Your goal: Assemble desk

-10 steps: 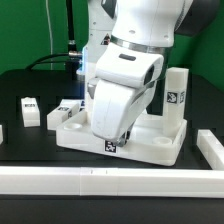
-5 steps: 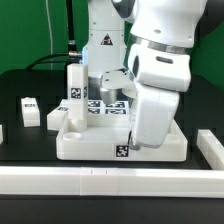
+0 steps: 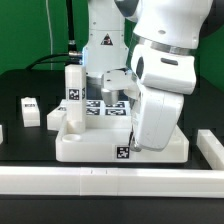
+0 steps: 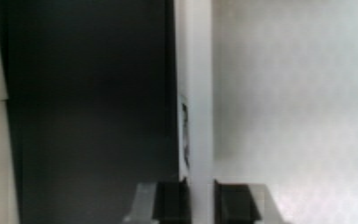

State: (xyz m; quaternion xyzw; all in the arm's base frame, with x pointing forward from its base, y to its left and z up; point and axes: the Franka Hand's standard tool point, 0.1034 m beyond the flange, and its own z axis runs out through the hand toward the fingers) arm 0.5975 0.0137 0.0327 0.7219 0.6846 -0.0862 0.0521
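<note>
The desk slab (image 3: 95, 143) lies flat on the black table, white with a raised rim and a tag on its front wall. One square white leg (image 3: 74, 93) stands upright at its back left corner. The arm's white hand (image 3: 160, 110) hangs over the slab's front right part and hides the fingers there. In the wrist view my gripper (image 4: 199, 188) is shut, its two dark fingers (image 4: 169, 202) pinching a thin pale edge, the slab's rim (image 4: 195, 100), with white plastic on one side and dark table on the other.
A loose tagged leg (image 3: 28, 109) lies at the exterior view's left, and another white piece (image 3: 54, 118) rests against the slab's left side. A long white rail (image 3: 100, 181) runs along the front and another (image 3: 211, 146) at the right. The marker board (image 3: 106, 106) shows behind the slab.
The arm has swung from the slab's front middle to its right side. This uncovered the back left leg and hid the back right one. Over the last half second almost nothing moved.
</note>
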